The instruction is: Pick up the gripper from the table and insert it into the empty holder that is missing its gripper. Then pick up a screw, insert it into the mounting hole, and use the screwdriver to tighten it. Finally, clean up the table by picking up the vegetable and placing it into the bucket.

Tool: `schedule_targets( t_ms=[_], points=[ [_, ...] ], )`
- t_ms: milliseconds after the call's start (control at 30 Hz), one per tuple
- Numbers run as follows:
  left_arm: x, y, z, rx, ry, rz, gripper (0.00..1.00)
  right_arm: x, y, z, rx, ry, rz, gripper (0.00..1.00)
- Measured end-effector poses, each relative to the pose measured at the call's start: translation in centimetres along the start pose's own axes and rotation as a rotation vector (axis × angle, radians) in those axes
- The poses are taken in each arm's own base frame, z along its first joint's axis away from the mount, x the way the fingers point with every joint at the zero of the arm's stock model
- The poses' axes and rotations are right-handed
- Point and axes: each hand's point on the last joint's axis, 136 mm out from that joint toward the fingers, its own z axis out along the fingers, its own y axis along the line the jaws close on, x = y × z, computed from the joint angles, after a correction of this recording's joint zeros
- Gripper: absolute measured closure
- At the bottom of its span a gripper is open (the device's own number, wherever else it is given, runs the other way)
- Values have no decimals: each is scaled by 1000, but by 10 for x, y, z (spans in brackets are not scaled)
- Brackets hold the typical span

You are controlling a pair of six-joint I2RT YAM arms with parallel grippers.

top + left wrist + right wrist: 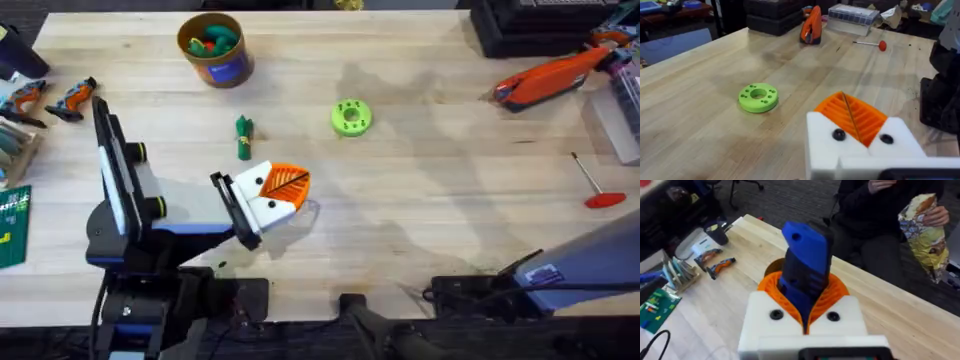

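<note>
From overhead, the left arm's jaws (272,195) sit low over the middle of the bench (430,210), white blocks with orange ribbed pads, pressed together with nothing between them. Just beyond them lies the vegetable (243,137), a slim dark green piece with a yellowish tie towards its far end, flat on the wood. Further back stands the bucket (213,48), a short brown-orange tub with a blue label and green and orange bits inside. To the right of the vegetable is a lime-green disc (350,117) with holes, well apart from everything else. Far right, a thin metal rod with a red handle (595,185), and behind it a long orange-and-black hand tool (550,78).

The left wrist camera gives the low angle: the disc (758,97) lies flat, holes ringing its centre, the orange tool (811,25) and the red-handled rod (871,44) beyond, and the closed pads up close.

The right wrist camera has what overhead hides: the right arm's jaws (805,311) pinching the screwdriver (805,270), a bright blue body standing up between the orange pads, held above the bench edge. Its tip is out of sight.
</note>
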Motion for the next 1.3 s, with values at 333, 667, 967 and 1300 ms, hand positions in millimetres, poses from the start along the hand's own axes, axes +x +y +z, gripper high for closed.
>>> schedule_targets(
  t_ms=[333,667,967,1300],
  points=[
    [0,0,0,0,0,0,996,11,14,14,-89,9,-5,975],
    [0,0,0,0,0,0,996,36,20,35,-167,44,22,975],
    [0,0,0,0,0,0,996,59,20,40,-196,17,33,975],
    [0,0,0,0,0,0,997,69,39,2,-292,-156,10,975]
  ],
)
